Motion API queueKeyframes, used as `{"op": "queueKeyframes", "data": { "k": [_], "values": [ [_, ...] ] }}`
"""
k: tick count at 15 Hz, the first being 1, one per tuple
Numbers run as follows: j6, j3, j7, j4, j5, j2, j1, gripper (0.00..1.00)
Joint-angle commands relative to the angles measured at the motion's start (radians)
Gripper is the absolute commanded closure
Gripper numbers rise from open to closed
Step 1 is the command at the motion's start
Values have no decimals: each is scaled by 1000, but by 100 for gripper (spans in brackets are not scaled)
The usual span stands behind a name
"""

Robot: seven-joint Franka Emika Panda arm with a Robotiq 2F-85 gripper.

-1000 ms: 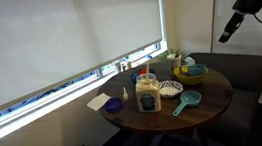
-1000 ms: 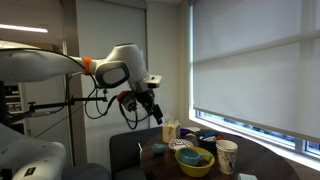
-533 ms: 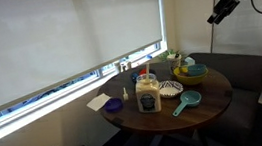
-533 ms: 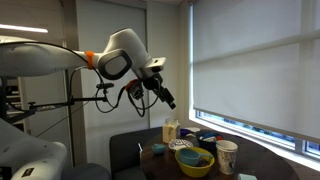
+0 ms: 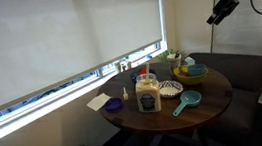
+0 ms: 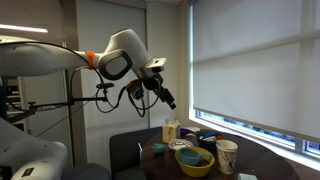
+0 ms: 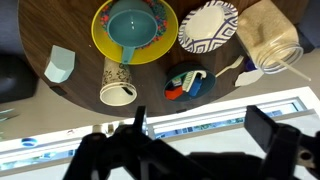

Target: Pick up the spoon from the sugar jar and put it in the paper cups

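1. Source: daylight, diffused through the roller blind (image 5: 67, 41), brighter at the window strip (image 5: 63, 94) beneath it.
2. Both exterior views: dim room, low resolution, soft detail; the blind reads pale and flat, close to glare.
3. Table (image 5: 213, 98): dark; the items on it are small and poorly resolved.
4. Wrist view: table in focus and evenly lit; claw (image 7: 200, 128) a dark, blurred silhouette along the lower edge; window strip washed out.
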Motion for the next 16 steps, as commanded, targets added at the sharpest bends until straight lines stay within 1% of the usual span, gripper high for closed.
{"op": "queueKeyframes", "data": {
  "k": [1,2,4,5,6,7,9,10,12,13,14,16],
  "values": [
    [2,-44,-37,30,53,44,50,0],
    [-5,-77,-107,83,94,113,111,0],
    [-43,-96,-181,183,130,227,175,0],
    [-81,-98,-206,231,137,271,198,0],
    [-110,-108,-218,285,132,325,239,0],
    [-155,-86,-242,338,146,379,234,0],
    [-248,-69,-288,446,161,476,250,0],
    [-289,-61,-327,498,187,521,255,0],
    [-389,-51,-427,593,221,587,237,0],
    [-292,-7,-346,466,186,505,202,0],
    [-327,-3,-377,510,196,539,199,0],
    [-354,-1,-403,556,201,573,192,0]
  ]
}}
